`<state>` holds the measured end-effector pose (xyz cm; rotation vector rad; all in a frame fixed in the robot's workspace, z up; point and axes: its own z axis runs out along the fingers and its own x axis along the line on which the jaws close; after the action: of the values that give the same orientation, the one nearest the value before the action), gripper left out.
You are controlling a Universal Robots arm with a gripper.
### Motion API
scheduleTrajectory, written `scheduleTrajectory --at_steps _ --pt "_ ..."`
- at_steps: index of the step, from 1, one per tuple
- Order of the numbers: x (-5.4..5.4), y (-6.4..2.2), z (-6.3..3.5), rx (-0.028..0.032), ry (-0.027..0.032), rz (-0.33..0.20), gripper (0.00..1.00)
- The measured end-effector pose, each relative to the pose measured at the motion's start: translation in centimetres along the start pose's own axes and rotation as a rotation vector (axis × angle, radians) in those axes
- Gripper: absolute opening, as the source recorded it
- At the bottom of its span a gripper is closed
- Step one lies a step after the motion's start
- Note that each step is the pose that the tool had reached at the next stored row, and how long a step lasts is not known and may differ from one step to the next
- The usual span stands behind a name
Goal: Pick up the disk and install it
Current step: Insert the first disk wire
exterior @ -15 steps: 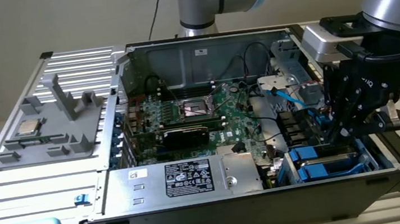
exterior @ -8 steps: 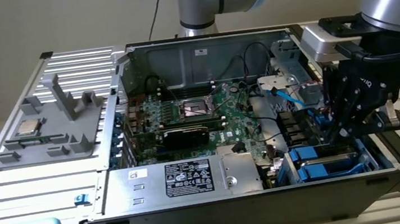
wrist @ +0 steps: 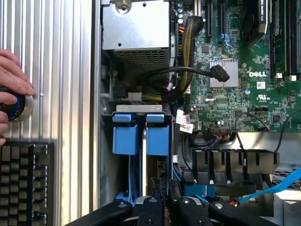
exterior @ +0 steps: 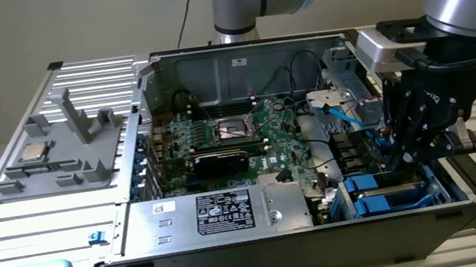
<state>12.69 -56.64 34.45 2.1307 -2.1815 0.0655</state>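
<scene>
The open computer case (exterior: 144,252) lies on a ribbed metal table. At the exterior view's right, my gripper (exterior: 406,154) reaches down into the drive bay. Two blue plastic carriers stand edge-on side by side in that bay. The disk (wrist: 157,139) is the one in line with my gripper (wrist: 164,200), and a second blue carrier (wrist: 126,134) is right beside it. My black fingers (wrist: 154,200) are close together at the near edge of the disk's silver body. In the exterior view the disk (exterior: 389,194) sits low in the bay, just below the fingers.
A silver power supply (exterior: 220,213) sits beside the bay, the green motherboard (exterior: 238,133) behind it. A blue cable (exterior: 344,118) and black cables cross near the bay. A grey fixture (exterior: 61,154) holds a small chip (exterior: 35,151). A hand (wrist: 11,77) rests on a knob (wrist: 21,107) above a keyboard (wrist: 23,183).
</scene>
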Motion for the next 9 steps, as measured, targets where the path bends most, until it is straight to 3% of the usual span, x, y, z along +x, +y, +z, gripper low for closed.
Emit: scheduleTrajectory --at_steps 9 --pt "-0.02 -0.02 0.13 -0.0022 0.0032 0.024 0.16"
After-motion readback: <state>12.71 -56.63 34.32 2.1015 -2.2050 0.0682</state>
